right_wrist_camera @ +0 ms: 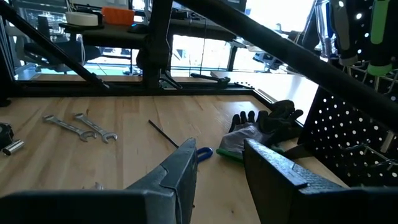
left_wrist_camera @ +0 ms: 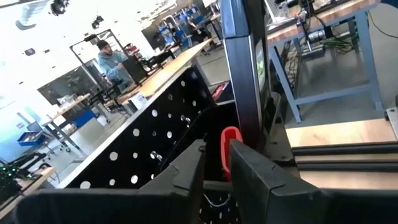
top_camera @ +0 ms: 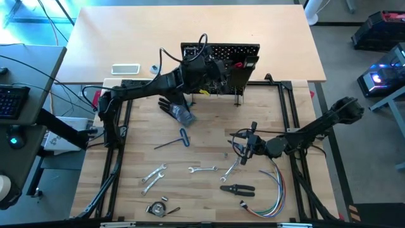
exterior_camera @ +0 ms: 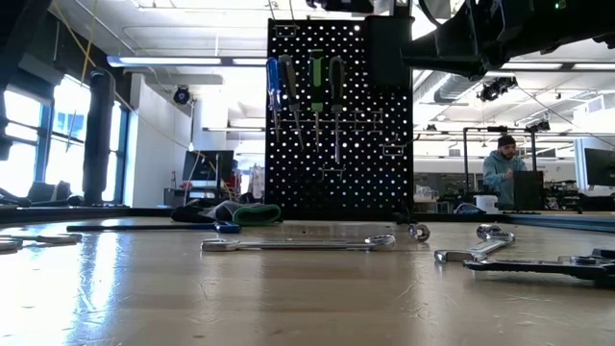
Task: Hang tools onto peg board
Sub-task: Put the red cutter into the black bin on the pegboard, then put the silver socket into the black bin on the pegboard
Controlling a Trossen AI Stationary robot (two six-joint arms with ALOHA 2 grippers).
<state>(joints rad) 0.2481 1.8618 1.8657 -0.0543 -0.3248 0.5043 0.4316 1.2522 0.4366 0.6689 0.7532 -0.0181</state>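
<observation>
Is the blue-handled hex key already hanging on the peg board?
No, the blue-handled hex key lies flat on the table, in front of the peg board.

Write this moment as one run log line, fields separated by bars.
left tool: at peg board, fingers beside red-handled tool | right tool: open above table, holds nothing | wrenches: on table

high: overhead | low: table-level | both share peg board (top_camera: pixel 221 54)

Left end effector (left_wrist_camera: pixel 216 163) over peg board (left_wrist_camera: pixel 155 134), red-handled tool (left_wrist_camera: pixel 231 149) just past fingertips, person (left_wrist_camera: pixel 112 59) beyond
</observation>
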